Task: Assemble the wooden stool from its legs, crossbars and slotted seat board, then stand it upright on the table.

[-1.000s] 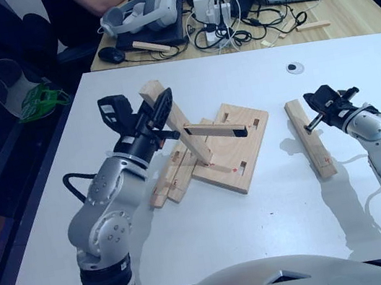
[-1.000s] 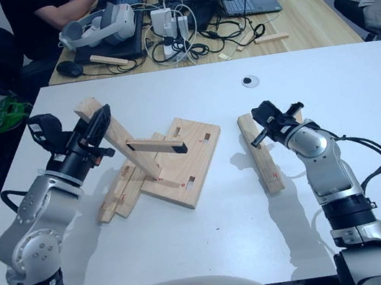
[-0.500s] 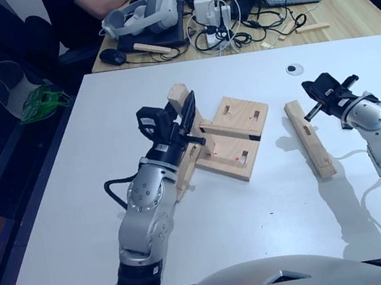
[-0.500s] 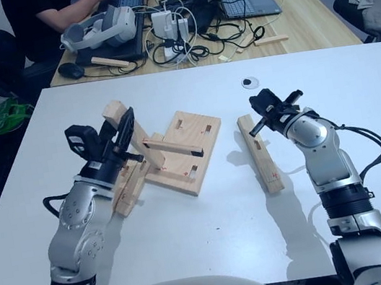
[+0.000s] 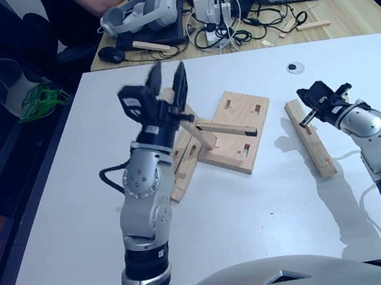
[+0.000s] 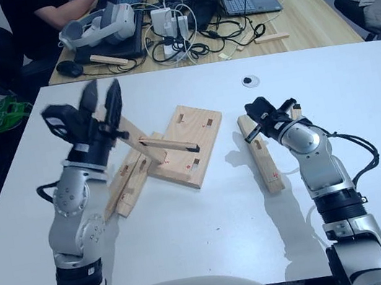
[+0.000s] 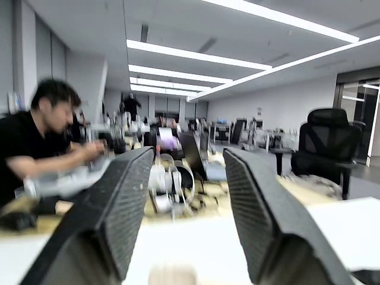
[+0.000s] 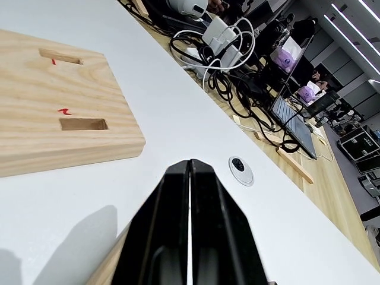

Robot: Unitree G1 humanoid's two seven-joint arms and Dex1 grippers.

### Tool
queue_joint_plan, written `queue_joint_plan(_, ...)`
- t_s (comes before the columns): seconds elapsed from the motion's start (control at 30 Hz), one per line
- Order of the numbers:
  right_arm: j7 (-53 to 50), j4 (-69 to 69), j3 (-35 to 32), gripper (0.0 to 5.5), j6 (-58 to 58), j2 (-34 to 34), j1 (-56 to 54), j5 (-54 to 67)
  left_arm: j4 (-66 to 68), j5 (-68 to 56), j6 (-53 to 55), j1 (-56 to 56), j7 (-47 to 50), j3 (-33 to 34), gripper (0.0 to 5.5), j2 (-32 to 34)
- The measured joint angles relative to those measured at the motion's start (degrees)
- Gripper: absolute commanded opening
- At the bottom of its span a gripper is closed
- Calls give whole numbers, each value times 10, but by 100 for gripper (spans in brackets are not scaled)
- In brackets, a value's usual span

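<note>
Lifted since the earlier frame: left gripper point(image 5: 169, 80), now above the leg-and-crossbar piece point(image 5: 206, 129), fingers apart, holding nothing. Seat board point(image 5: 245, 140): frame centre, on tabletop point(image 5: 260, 211), crossbar lying over it, long axis front-to-back. Loose leg point(image 5: 313, 144): centre right, long axis up-down, just below right gripper point(image 5: 317, 98), whose fingers are together and empty; right arm nearer. Writing: small red marks by slots, unreadable.
</note>
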Motion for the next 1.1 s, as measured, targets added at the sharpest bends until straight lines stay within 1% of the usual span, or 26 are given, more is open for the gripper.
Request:
queue_joint_plan(0.1,-3,0,-3,0,0,1,1,0,-34,-8,41,-41,5,26,310,6)
queue_joint_plan(0.13,-4,-1,-5,0,0,1,2,0,-46,-13,59,-60,8,42,310,15)
queue_joint_plan(0.17,-5,-5,-6,0,0,1,5,0,-56,-17,81,-84,13,69,310,29)
queue_joint_plan(0.23,-7,-8,-10,0,1,1,12,1,-43,-26,124,-121,26,159,310,84)
queue_joint_plan(0.27,-12,-14,-15,0,2,1,22,1,-12,-30,138,-129,25,215,310,120)
queue_joint_plan(0.3,-16,-19,-20,0,5,2,28,2,23,-30,144,-124,19,254,310,145)
queue_joint_plan(0.33,-18,-28,-26,0,7,2,33,2,65,-34,158,-109,7,280,310,167)
queue_joint_plan(0.37,-19,-37,-29,0,11,2,41,2,119,-35,191,-73,-17,294,337,192)
queue_joint_plan(0.4,-21,-41,-30,0,15,2,45,2,163,-38,227,-27,-43,297,348,205)
queue_joint_plan(0.43,-24,-44,-30,0,20,4,47,2,188,-43,259,21,-79,283,365,218)
queue_joint_plan(0.47,-25,-51,-30,0,26,5,48,2,193,-61,303,79,-141,247,376,237)
queue_joint_plan(0.53,-27,-61,-30,0,30,7,48,4,187,-84,343,127,-217,205,402,263)
queue_joint_plan(0.6,-29,-67,-30,0,36,8,52,6,173,-97,362,152,-272,178,432,294)
queue_joint_plan(0.63,-29,-74,-31,0,39,8,57,6,170,-96,364,154,-284,170,450,307)
queue_joint_plan(0.7,-30,-87,-33,0,49,9,68,7,169,-89,364,153,-305,151,463,334)
queue_joint_plan(0.83,-35,-118,-35,0,65,15,78,7,167,-79,361,149,-353,110,463,364)
queue_joint_plan(0.93,-37,-130,-35,0,77,22,87,9,167,-68,350,142,-369,84,463,371)
queue_joint_plan(1.1,-40,-153,-35,0,94,26,93,18,165,-54,335,138,-374,71,463,379)
